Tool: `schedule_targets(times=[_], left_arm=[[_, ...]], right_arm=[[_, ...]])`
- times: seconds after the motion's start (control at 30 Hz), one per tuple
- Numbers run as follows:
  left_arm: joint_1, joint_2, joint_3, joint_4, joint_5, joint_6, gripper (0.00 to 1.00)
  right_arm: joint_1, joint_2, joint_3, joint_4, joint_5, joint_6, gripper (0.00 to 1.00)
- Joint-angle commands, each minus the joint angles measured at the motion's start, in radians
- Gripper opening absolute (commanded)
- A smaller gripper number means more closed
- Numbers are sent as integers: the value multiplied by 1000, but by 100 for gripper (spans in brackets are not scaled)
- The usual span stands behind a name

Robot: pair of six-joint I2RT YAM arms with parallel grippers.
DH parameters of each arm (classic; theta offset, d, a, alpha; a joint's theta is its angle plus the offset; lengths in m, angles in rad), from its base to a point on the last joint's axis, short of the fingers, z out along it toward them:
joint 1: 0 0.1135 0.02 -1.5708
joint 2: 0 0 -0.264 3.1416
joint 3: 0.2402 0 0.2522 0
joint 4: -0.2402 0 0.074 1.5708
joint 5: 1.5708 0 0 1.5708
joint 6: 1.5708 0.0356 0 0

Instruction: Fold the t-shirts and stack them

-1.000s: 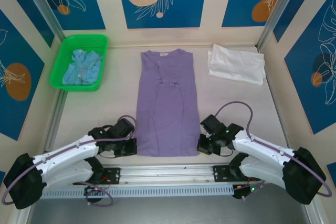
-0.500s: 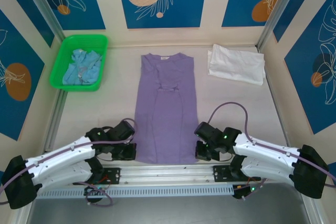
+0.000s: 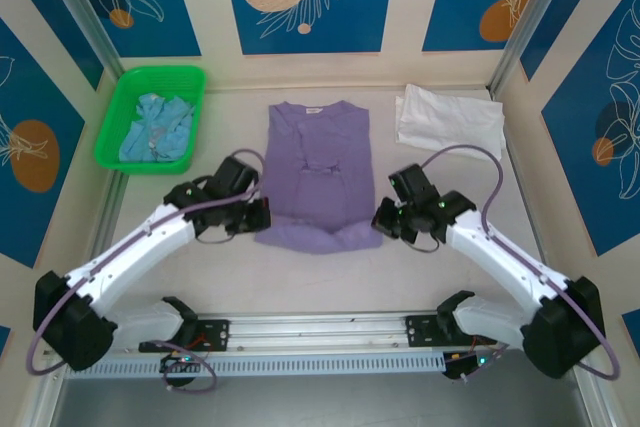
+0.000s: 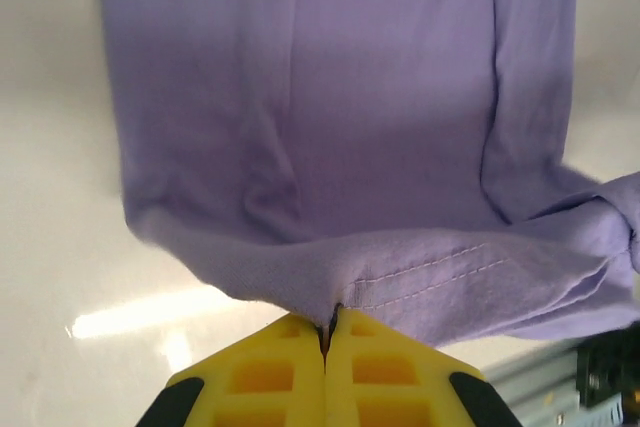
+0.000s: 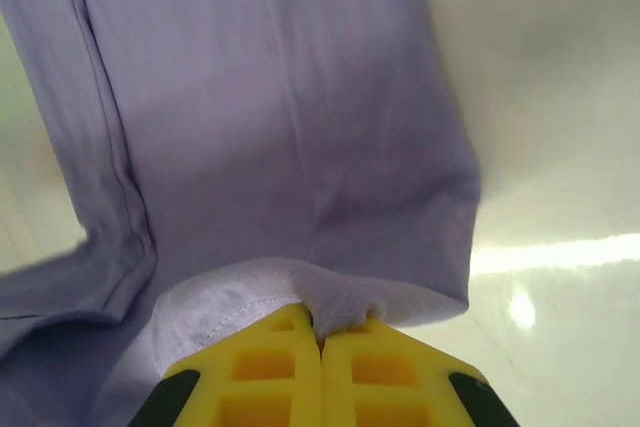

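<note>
— So, what's lying on the table (image 3: 330, 287)?
— Lavender t-shirt (image 3: 318, 172) in the middle, collar far, near hem lifted and doubled over the body.
— Others?
— White t-shirt (image 3: 450, 122) flat, far right; light blue t-shirt (image 3: 155, 127) crumpled inside the green basket (image 3: 165, 72), far left.
— Grippers?
— Left gripper (image 4: 325, 332) clenched on the hem's left corner, right gripper (image 5: 320, 332) pinching its right corner.
</note>
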Motion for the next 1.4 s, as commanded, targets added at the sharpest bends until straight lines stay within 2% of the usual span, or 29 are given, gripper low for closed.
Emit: schedule_targets(times=[0.0, 0.27, 0.57, 0.67, 1.17, 1.2, 1.3, 1.37], left_arm=[[60, 123, 115, 23, -65, 94, 0], [177, 445, 314, 81, -38, 130, 0], [257, 645, 465, 75, -41, 145, 0], [278, 709, 504, 74, -3, 150, 0], [318, 883, 686, 49, 96, 142, 5], [323, 891, 702, 44, 90, 139, 9], [342, 920, 781, -11, 37, 131, 29], [355, 907, 810, -36, 16, 128, 33]], right_arm=[[-65, 107, 112, 34, -37, -98, 0], [-203, 418, 318, 99, -113, -140, 0], [-266, 719, 536, 99, -182, -153, 0], [-278, 787, 589, 73, -182, -155, 0], [-328, 855, 619, 94, -228, -100, 0], [-330, 861, 628, 88, -228, -99, 1], [-350, 878, 659, 73, -258, -99, 20], [-366, 856, 668, 62, -264, -103, 35]])
